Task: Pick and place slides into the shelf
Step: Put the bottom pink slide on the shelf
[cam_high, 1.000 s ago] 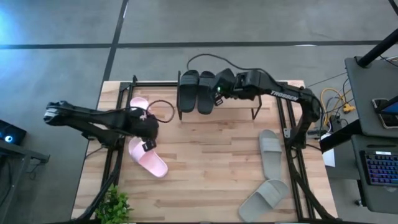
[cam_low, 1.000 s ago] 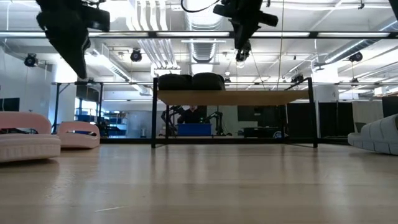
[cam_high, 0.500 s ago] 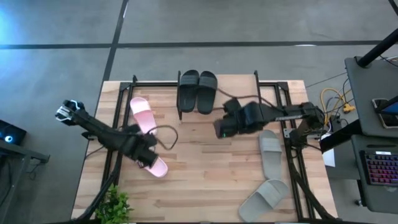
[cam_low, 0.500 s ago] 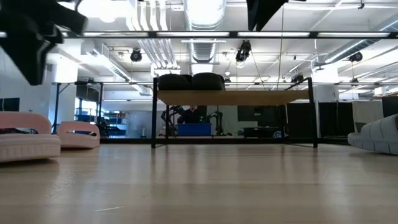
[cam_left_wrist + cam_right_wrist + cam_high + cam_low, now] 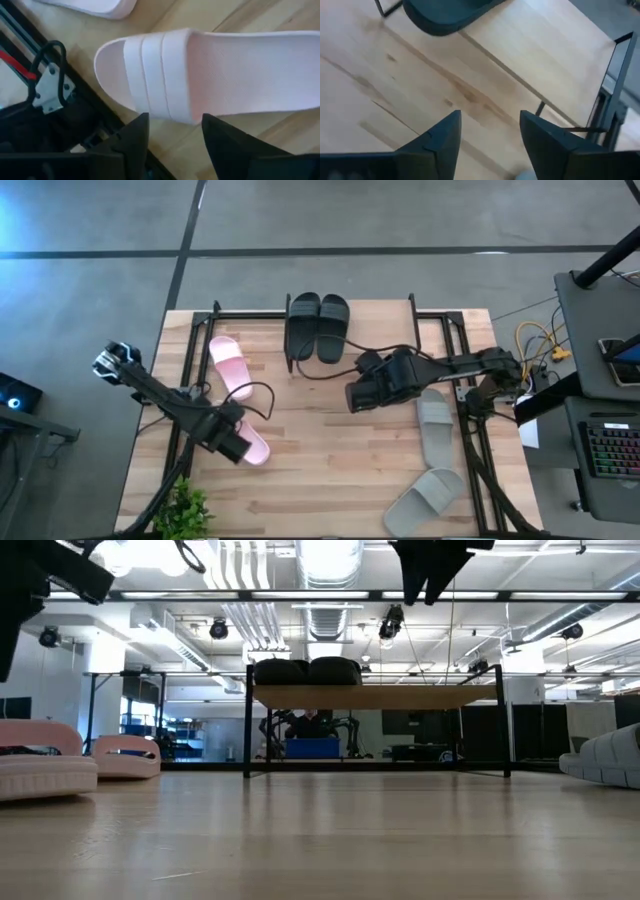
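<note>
Two black slides lie sole-down side by side on the left end of the shelf, seen in the low view as the board. One pale pink slide lies at the table's left. A second pink slide lies nearer the front, and my left gripper hovers open over its strap end, clear of it. My right gripper hangs open over the bare table middle, in front of the shelf. Two grey slides lie at the right.
A small green plant stands at the near left corner. Dark frame rails run along both table sides. A cable loops over the table by the left arm. Bare wood lies between the two arms.
My right gripper has drawn back from the black slides on the shelf toward the table's near edge and middle; the slides stay put. My left gripper has gone toward the near edge, from between the pink slides to above the nearer one.
</note>
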Motion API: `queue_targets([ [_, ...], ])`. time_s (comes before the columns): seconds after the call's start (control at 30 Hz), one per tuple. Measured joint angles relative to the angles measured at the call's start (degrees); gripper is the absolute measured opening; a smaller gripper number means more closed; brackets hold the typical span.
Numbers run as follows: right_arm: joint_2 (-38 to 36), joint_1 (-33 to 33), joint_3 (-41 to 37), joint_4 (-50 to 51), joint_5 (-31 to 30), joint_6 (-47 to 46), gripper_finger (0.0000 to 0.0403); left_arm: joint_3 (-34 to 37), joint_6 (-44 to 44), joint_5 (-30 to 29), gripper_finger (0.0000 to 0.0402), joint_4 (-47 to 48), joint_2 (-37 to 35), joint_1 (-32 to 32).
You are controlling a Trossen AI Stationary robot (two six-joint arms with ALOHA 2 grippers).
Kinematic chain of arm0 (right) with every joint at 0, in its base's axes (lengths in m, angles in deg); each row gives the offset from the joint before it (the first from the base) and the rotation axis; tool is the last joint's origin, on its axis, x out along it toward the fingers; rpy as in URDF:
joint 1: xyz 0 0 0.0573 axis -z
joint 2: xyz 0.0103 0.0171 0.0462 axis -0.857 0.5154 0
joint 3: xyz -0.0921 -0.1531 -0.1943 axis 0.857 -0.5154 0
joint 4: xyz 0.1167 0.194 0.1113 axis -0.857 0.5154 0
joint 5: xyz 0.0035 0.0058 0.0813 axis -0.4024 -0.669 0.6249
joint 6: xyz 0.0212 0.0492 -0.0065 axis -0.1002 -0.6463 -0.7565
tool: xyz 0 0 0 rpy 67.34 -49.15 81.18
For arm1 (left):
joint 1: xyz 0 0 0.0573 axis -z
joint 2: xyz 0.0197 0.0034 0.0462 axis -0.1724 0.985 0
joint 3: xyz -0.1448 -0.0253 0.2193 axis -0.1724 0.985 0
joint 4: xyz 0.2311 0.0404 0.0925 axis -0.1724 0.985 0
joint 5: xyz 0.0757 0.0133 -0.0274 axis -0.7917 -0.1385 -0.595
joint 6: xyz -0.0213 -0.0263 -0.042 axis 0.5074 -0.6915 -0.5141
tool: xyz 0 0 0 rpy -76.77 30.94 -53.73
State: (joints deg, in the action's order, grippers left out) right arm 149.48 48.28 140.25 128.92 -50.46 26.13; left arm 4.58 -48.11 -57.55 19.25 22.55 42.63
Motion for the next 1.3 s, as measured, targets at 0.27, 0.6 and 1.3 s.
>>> queue_targets([
  [0.27, -1.2, 0.1, -3.9, 0.0, 0.1, 5.0, 0.0201, -1.0, -0.3, 4.7, 0.0179, -0.1, 9.2, 0.0],
  [0.6, -2.5, 0.2, -7.3, 0.0, -1.2, 5.1, 0.0201, -0.5, -0.1, 0.8, 0.0178, -0.1, 16.3, 0.0],
  [1.3, -2.6, 0.2, -9.1, -0.3, -1.5, 2.9, 0.0201, 1.8, 3.3, -5.9, 0.0076, 0.0, 19.9, -1.2],
])
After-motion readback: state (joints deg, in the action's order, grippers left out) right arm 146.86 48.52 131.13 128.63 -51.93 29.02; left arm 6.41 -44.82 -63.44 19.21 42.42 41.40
